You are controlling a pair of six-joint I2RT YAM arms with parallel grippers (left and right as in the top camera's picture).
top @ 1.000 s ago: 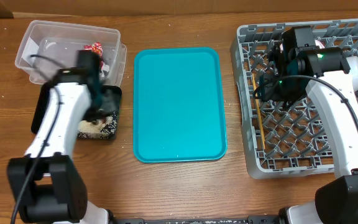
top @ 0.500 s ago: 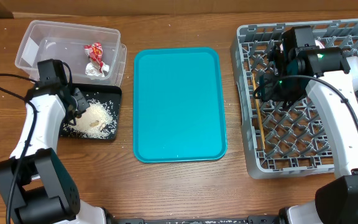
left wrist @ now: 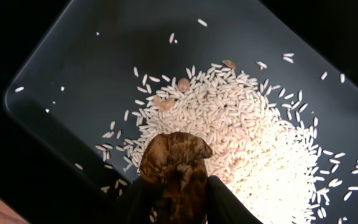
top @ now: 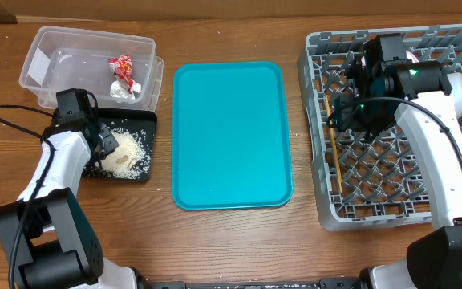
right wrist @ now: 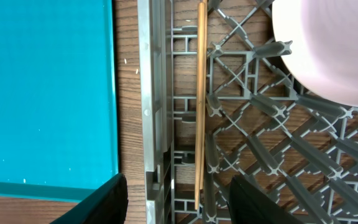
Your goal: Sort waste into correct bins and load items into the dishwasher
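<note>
On the far right of the counter (top: 231, 241) sits the grey dish rack (top: 399, 185), the biggest thing here, its pegs meant to stand dishes on edge. A white plate (right wrist: 328, 50) rests in its upper part. The teal tray (top: 229, 132) lies bare in the middle of the counter, so whatever was to be sorted seems to be off it by now. At the far left the clear tub (top: 54, 56) sits against the black tray (top: 139, 120) just in front of it, two bins side by side so dry rubbish and food scraps stay apart. The right gripper (right wrist: 179, 202) hangs low over the rack's left edge with its fingers well apart and nothing between them. Straight below it, the wooden chopsticks (right wrist: 199, 93) lie lengthwise along the rack's outer channel, likely put there because thin sticks would slip through the open grid elsewhere. The crumpled red-and-white wrapper (top: 122, 74) lies in the tub, which I take to be the place for packaging. The rice (left wrist: 253, 137) is heaped in the black tray, a few grains strewn round the pile, so that tray looks like the food-scrap bin. The left gripper (left wrist: 176, 186) is poised over that heap with its fingers pressed to either side of the brown lump (left wrist: 174, 162). The lump looks clamped just above the grains, and I judge it is about to be dropped there with the other scraps.
</note>
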